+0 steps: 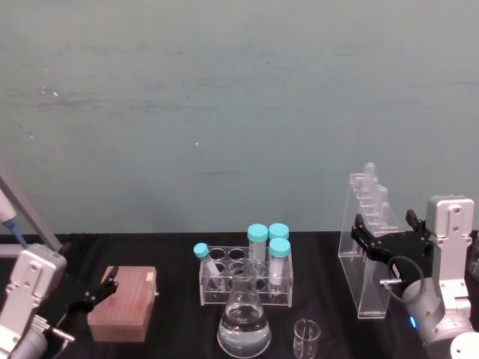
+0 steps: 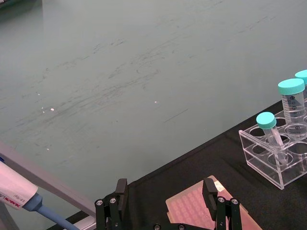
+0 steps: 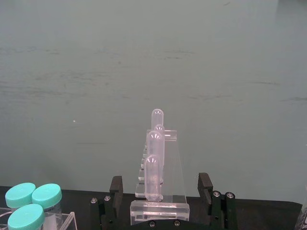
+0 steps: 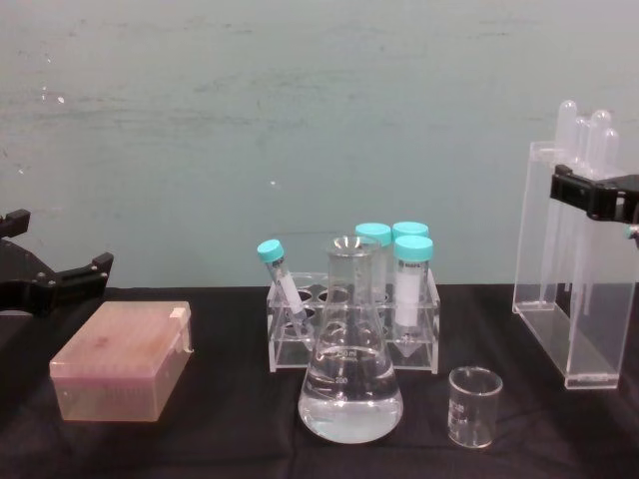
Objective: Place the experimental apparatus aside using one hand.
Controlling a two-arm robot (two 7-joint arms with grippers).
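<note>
tabletop (image 1: 172,329): right gripper (image 3: 160,182) astride stand (image 4: 544,259), left gripper (image 2: 165,188) by box (image 4: 120,359), flask (image 4: 349,384) print illegible

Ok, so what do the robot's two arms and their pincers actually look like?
The left arm and right arm have boxy silver-white housings. The left pincer and right pincer are black, two-fingered, with small screws at the finger bases. A dark cable loop and a small blue light sit on the right arm.

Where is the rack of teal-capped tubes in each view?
Head view: rack at bottom centre, behind the conical flask.
Left wrist view: rack beyond the pink box.
Right wrist view: rack beside the acrylic stand.
Chest view: rack at centre, behind the flask.
Shared landmark: the black tabletop.
</note>
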